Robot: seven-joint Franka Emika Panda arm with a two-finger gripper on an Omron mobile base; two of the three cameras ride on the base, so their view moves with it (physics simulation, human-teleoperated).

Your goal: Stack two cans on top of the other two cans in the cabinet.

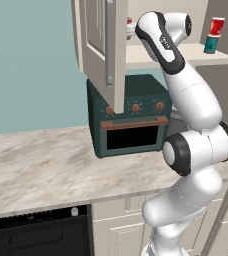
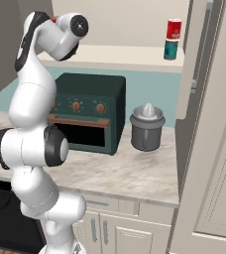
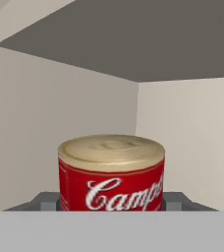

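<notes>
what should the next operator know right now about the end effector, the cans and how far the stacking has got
End effector: inside the cabinet, fingertips either side of a red can; contact cannot be judged.
Done: one red can stands on the teal can at the right end of the shelf.
Left: the second red can has to go onto another can; that base can isn't identifiable here.

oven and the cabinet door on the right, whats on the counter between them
A grey juicer stands on the counter between the dark green oven and the open cabinet door, seen in the right base view.
</notes>
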